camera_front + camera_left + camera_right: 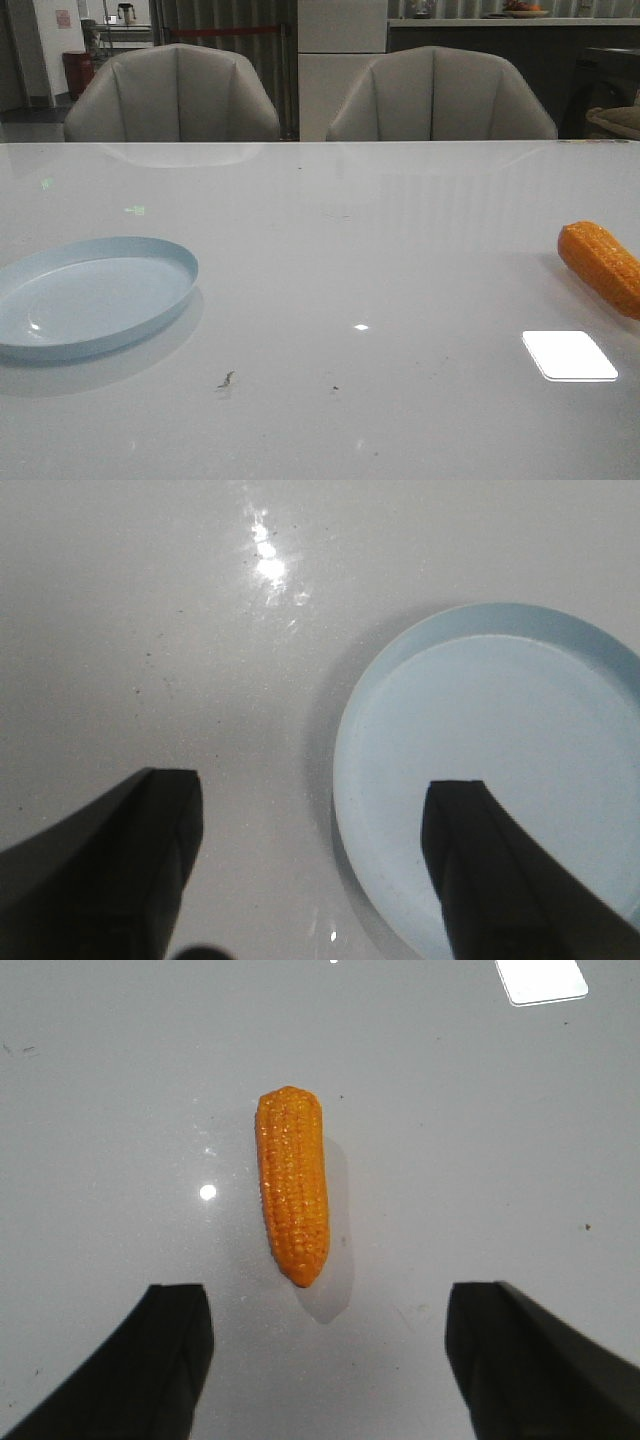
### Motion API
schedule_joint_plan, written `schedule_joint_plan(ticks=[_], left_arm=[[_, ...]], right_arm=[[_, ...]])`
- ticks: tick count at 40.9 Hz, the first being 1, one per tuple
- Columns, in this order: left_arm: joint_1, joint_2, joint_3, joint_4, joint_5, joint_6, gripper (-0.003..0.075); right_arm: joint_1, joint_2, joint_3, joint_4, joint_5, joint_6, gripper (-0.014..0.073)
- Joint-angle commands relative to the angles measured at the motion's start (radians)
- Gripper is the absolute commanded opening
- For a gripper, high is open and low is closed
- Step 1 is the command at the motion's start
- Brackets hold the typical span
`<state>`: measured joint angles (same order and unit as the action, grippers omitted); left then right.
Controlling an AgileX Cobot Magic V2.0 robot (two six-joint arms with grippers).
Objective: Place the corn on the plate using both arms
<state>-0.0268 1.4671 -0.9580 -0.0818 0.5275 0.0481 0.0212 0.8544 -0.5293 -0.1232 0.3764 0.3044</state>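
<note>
While the corn (292, 1186) lies on the table (330, 260), well apart from the plate (90, 295), both grippers, left (315, 865) and right (330, 1355), gape wide, empty.

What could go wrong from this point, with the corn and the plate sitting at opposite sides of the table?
1. The corn lies on the glossy table, clear of the open right gripper; being rounded and tapered, it might roll or slip as the fingers close.
2. The plate sits far to the left, under the open left gripper, so a handover may be needed, and the corn could drop there.
</note>
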Motion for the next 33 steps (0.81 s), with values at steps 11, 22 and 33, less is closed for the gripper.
schedule_joint_plan(ticks=[11,22,33], left_arm=[[-0.001,0.287,-0.188,-0.014,0.054,0.010,0.0523],[-0.001,0.374,-0.209,-0.037,0.046,0.010,0.0523],[-0.001,0.399,-0.209,-0.037,0.047,0.010,0.0361]], right_arm=[[-0.005,-0.003,-0.037,0.000,-0.062,-0.003,0.0594],[-0.005,-0.003,-0.037,0.000,-0.062,-0.003,0.0594],[-0.005,-0.003,-0.037,0.000,-0.062,-0.003,0.0594]])
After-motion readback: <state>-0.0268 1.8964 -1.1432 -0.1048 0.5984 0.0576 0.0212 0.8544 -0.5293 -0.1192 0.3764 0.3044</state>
